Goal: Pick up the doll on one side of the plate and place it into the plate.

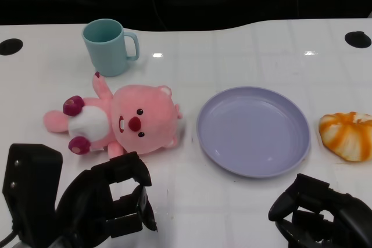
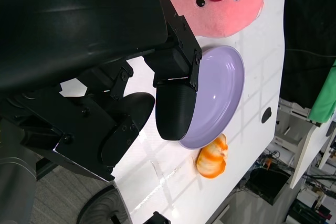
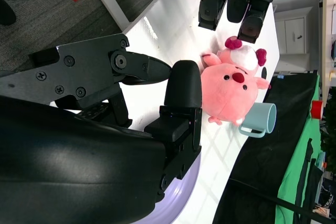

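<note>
Start at your left hand [image 1: 107, 201]: it sits low at about 7 o'clock of the table [image 1: 244, 45], fingers closed and holding nothing, just short of the doll [image 1: 119, 121] and not touching it. You are at the approach step, as I judge it; nothing has been grasped yet.

The doll lies on its back at about 9 o'clock of the plate [image 1: 253, 129], head towards the plate and nearly touching its rim, feet pointing away. It is a pink plush animal with a white belly, dark magenta paws and a red nose (soft and squashy, so expect it to give under your fingers rather than slip). Behind it, at about 11 o'clock, stands a teal mug [image 1: 108, 46], smooth and hard-looking, its handle towards the plate.

For the next move you would open that left hand, bring it forward over the doll's body or head and close around the plush, then lift and carry it rightwards to the plate. Mind the mug just beyond the doll's raised arm.

The plate is round, shallow, lilac and glossy, with nothing in it. At its 3 o'clock, set apart from the rim, lies an orange-and-white striped bun-shaped object [image 1: 346, 135]. Your right hand [image 1: 317, 213] rests at 5 o'clock, fingers closed, empty.
</note>
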`<state>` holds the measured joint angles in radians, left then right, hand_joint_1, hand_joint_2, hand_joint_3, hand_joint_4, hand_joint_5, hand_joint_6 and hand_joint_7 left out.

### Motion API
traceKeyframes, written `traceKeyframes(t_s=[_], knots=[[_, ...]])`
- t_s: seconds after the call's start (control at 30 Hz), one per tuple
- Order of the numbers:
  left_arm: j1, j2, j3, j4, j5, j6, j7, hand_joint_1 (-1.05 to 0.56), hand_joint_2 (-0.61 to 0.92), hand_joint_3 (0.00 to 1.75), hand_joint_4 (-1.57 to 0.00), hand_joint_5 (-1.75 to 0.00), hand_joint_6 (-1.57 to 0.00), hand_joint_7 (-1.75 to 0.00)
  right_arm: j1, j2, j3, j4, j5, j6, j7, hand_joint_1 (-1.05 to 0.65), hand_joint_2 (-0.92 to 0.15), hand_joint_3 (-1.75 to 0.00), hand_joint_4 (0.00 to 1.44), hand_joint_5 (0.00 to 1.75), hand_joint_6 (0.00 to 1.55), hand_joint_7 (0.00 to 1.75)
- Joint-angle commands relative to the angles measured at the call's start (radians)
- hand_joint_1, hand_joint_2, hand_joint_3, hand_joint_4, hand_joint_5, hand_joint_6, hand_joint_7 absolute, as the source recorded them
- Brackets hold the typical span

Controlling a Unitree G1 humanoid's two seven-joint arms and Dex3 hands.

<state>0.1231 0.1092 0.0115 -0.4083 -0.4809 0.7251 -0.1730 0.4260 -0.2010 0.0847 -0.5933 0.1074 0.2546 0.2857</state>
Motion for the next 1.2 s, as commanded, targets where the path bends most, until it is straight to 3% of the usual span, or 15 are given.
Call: traceKeyframes(t_s=[0.03, 1.2], knots=[[-0.007, 0.011, 0.009, 0.002, 0.009, -0.005, 0.000, -0.09, 0.49, 1.42, -0.88, -1.75, -0.74, -1.75, -0.002, -0.008, 0.003, -0.003, -0.001, 0.004, -0.004, -0.29, -0.92, -0.50, 0.67, 1.75, 0.48, 1.65], [-0.005, 0.011, 0.019, -0.006, 0.014, -0.013, -0.003, -0.08, 0.49, 1.41, -0.86, -1.75, -0.75, -1.69, 0.000, -0.010, 0.017, -0.017, -0.002, 0.016, -0.008, -0.28, -0.92, -0.51, 0.66, 1.75, 0.47, 1.66]])
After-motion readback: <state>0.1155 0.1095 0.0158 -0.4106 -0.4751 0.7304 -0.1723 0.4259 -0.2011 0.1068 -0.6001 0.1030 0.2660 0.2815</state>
